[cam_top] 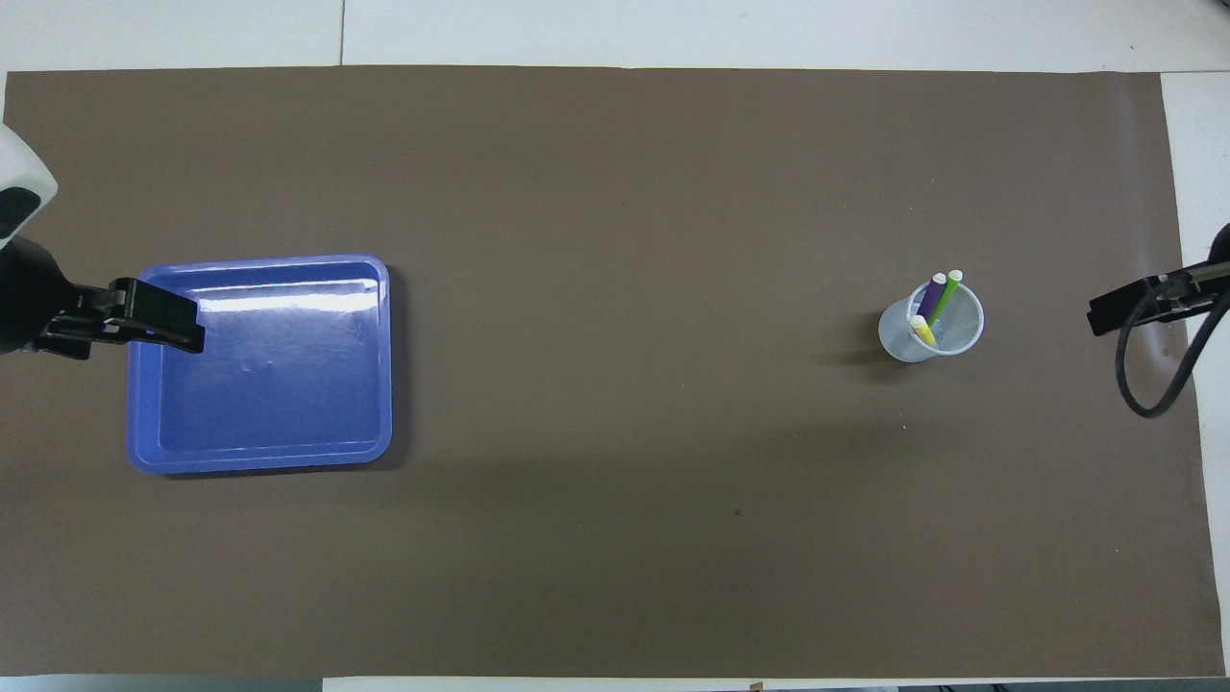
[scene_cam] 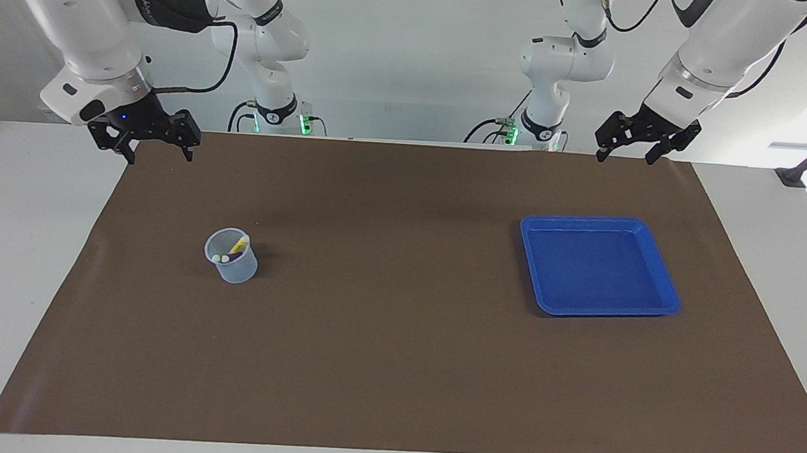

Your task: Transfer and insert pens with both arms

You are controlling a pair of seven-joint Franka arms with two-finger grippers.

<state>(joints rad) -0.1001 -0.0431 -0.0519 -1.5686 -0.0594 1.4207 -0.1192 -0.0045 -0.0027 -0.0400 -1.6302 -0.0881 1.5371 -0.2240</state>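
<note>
Toward the right arm's end of the mat, the three pens (cam_top: 934, 306) stand tips-up, leaning in the clear cup (scene_cam: 231, 256); right gripper (scene_cam: 158, 148), fingers apart, hangs closest; left gripper (scene_cam: 633, 153), also spread, waits over the mat edge near the blue tray (scene_cam: 664, 302).

White arms (scene_cam: 83, 21), silver wrist rings, black claws, looping black cables.

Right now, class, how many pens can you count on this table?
3: the yellow pen, purple pen and green pen all stand together in the clear cup; none lies in the blue tray.
</note>
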